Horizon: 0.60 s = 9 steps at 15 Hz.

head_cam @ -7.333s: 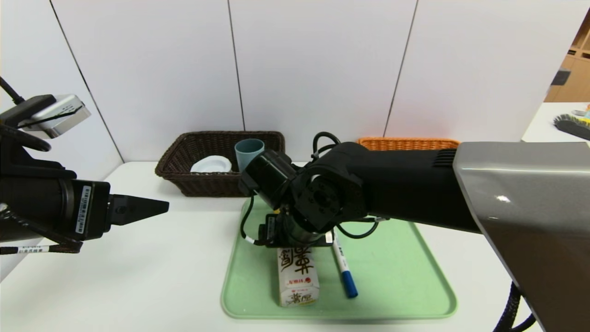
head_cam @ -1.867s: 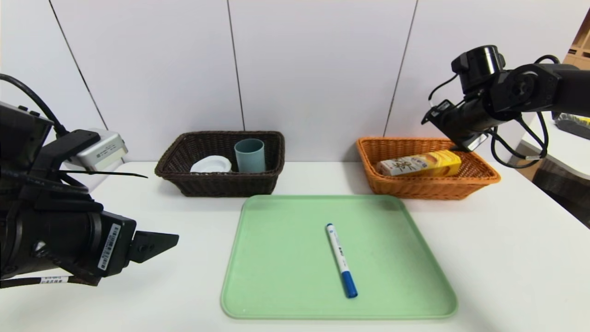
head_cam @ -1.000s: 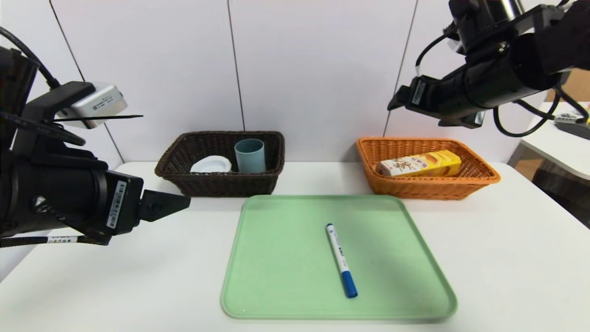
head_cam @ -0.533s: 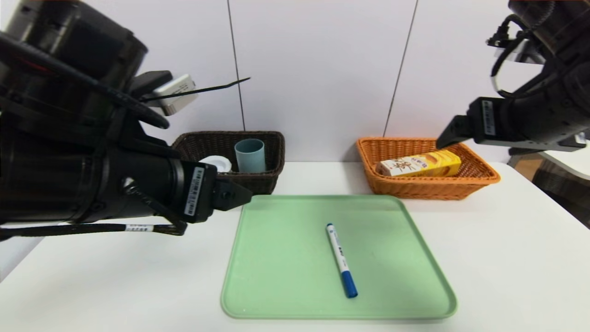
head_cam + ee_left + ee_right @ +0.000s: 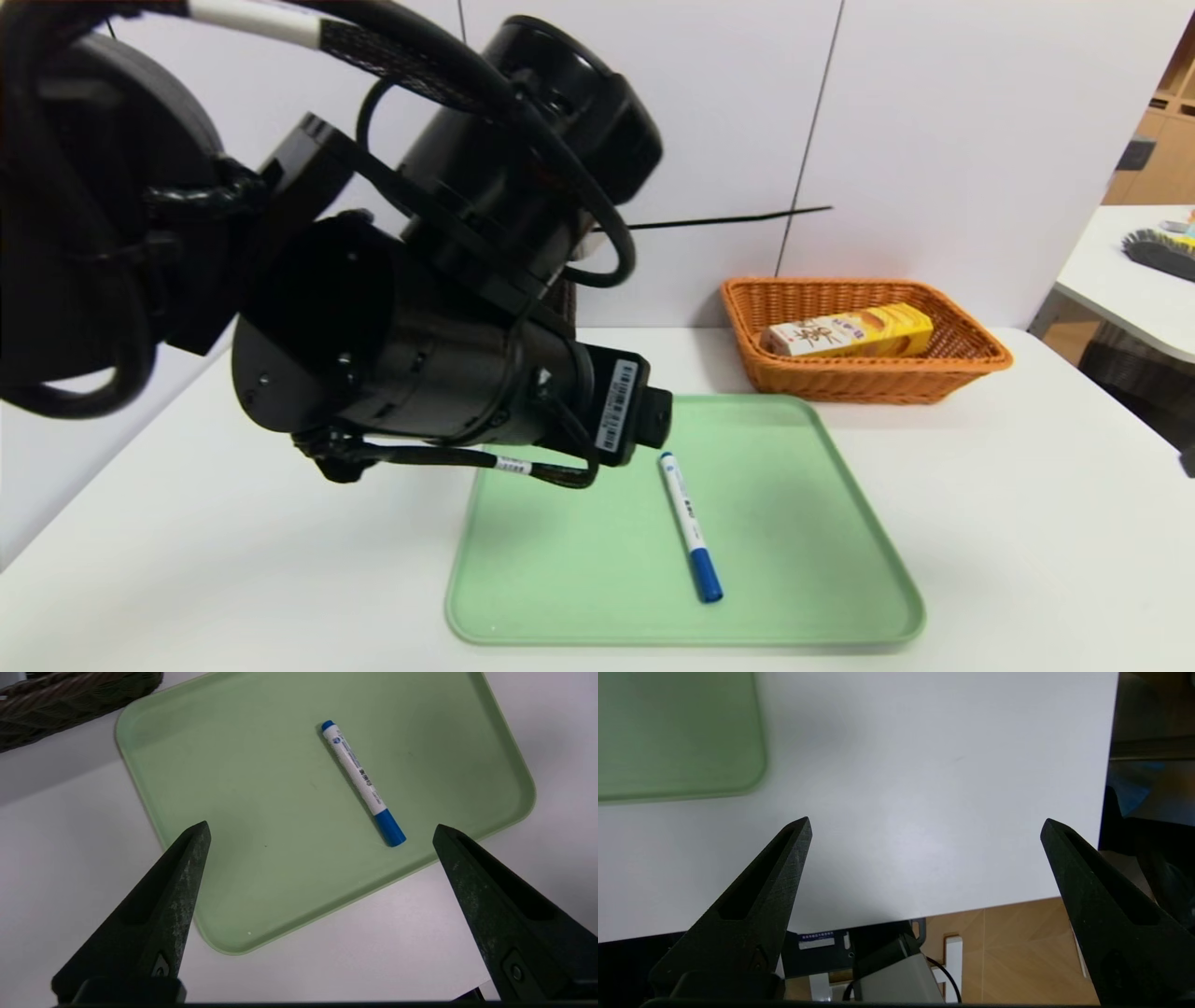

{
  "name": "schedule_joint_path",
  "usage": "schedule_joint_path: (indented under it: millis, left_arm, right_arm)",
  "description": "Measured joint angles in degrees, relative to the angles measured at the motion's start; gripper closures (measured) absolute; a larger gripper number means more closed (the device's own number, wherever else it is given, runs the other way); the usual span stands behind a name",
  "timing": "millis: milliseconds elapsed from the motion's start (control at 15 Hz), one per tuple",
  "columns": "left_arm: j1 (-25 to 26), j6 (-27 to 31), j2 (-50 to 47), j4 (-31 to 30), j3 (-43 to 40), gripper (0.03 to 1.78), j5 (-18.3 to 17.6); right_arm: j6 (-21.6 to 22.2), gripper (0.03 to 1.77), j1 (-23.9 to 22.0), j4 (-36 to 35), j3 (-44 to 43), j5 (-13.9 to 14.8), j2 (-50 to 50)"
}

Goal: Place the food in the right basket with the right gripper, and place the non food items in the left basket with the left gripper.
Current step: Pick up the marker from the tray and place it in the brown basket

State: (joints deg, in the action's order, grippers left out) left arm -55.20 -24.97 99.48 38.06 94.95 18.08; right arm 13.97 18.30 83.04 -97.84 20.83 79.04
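The white marker with its blue cap (image 5: 691, 525) lies flat on the green tray (image 5: 840, 597), the only task item left there. Its long axis runs from the tray's middle toward the near edge, slanting slightly to the robot's right, with the cap at the near end. The left claw (image 5: 320, 833) hangs above the tray's left part with its jaws spread wide and nothing between them; in the left wrist view the marker (image 5: 362, 782) sits ahead of the tips, nearer one finger than the other, and slants across the gap rather than lying square to it. As I judge it, the claw needs to advance over the barrel and turn until its jaws close across the marker's width.

The yellow chip carton (image 5: 848, 332) already lies in the orange-tan wicker basket (image 5: 971, 373). The dark brown basket (image 5: 70, 700) shows only as a corner in the left wrist view, so its contents cannot be checked here.

The right claw (image 5: 924, 833) is still moving, jaws wide apart and holding nothing, over the bare tabletop (image 5: 924, 765) near its right edge, well away from the marker.
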Motion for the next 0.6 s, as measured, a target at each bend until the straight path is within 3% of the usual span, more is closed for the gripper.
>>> schedule_joint_path:
  millis: [133,267,400,600]
  left_arm:
    - [-0.7,-0.5,1.2,0.2,0.7,0.12,0.2]
    - [-0.9,-1.4,1.4,0.3,0.2,0.12,0.2]
    - [-1.0,-1.5,1.4,0.2,-0.8,0.12,0.2]
    - [-2.3,-1.5,1.9,-0.3,-4.7,0.12,0.3]
  right_arm:
    - [-0.7,0.11,-4.3,-0.1,3.6,-0.7,-4.9]
    - [-0.7,0.11,-9.2,-2.2,7.9,-3.4,-9.3]
    - [0.4,0.11,-11.8,-9.3,14.0,-6.9,-12.8]
    - [0.4,0.11,-13.0,-26.4,29.5,-8.3,-16.6]
